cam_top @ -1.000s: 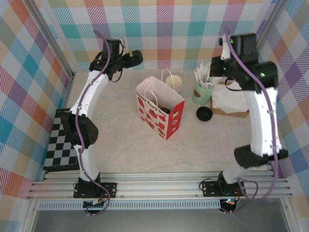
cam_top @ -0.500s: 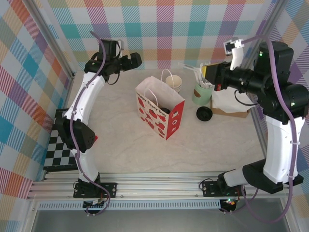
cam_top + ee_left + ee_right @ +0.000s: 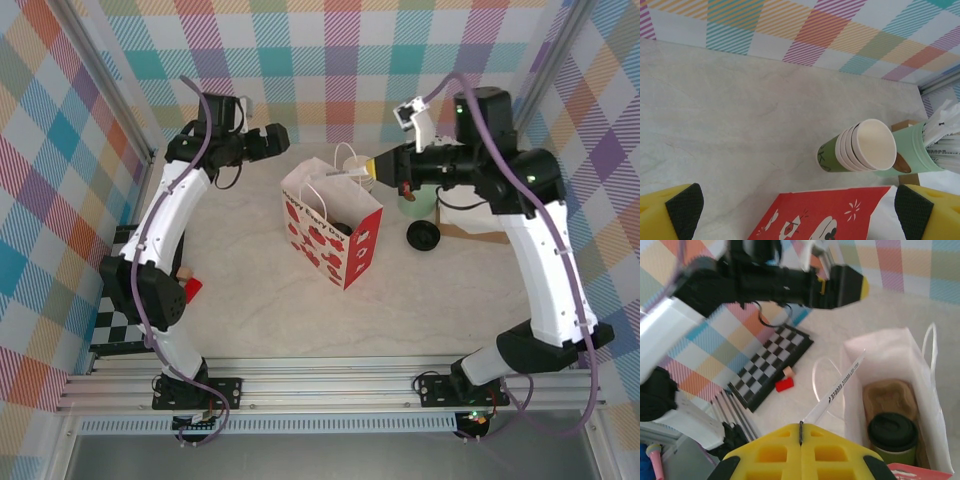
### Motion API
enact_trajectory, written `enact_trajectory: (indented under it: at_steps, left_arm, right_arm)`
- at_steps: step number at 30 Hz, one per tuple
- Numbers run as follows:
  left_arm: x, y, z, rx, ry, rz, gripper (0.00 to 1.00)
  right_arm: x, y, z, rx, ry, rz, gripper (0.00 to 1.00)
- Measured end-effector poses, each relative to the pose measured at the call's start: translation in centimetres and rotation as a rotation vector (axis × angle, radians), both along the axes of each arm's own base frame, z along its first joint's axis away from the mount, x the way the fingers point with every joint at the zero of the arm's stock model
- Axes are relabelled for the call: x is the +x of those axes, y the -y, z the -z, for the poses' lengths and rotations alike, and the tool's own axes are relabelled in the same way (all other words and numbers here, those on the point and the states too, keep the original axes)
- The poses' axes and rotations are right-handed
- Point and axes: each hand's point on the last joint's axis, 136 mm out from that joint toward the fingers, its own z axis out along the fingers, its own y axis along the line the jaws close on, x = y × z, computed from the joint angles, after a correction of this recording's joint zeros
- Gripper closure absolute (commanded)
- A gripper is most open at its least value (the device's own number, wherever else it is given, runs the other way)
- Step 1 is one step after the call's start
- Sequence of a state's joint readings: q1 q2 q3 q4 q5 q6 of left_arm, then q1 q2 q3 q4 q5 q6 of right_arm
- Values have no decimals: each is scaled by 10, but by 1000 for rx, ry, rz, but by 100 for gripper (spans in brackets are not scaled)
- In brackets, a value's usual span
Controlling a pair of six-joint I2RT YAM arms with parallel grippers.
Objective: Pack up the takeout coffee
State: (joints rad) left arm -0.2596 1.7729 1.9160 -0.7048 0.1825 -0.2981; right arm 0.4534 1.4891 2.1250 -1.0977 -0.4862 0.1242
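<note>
Swung left within the last 1 second, from above the mint-green pot (image 3: 418,205) to over the far rim of the paper bag (image 3: 345,250): the right gripper (image 3: 376,164). Shifted only slightly, off the bag's far-left corner: the left gripper (image 3: 281,137). From the right wrist, jaws pressed fully together on 1 end of a thin white sachet stick (image 3: 839,386), nothing else in the grip. Sticking straight out from the fingertips, long axis running leftward along the bag's far edge in the top view, free end close to the rim; cannot tell whether already past it. Below and to the near-left of that gripper, inside the bag: the takeout coffee (image 3: 892,432), upright, black lid on top, just beside a brown cardboard piece (image 3: 890,397). Nearer to the cup by a fair margin: the right arm. Spread as wide as possible and holding nothing, the left gripper, over bare table with the stack of lidless cups (image 3: 860,150) beyond it. Judged from this: cup already packed, stick lying closer to level than to upright, so probably a downward tilt of the free end into the open space beside the lid before any release, with a snag on the rim or a handle as the main risk.
</note>
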Motion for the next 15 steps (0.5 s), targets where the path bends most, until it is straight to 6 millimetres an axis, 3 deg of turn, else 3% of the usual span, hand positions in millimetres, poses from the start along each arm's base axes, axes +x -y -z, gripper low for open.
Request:
enact_trajectory:
  at_steps: [10,14,15]
  left_arm:
    - [-12,11,21,-42,-50,57,0]
    - [-14,19,23,-72,-53,102,0]
    - [-16,21,25,-77,-57,114,0]
  right_arm:
    - [37,-55,87,-59,-144,-128,100]
    - [42,-65,114,-77,-179,-161,100]
    - [42,-64,121,-88,-191,-163,95]
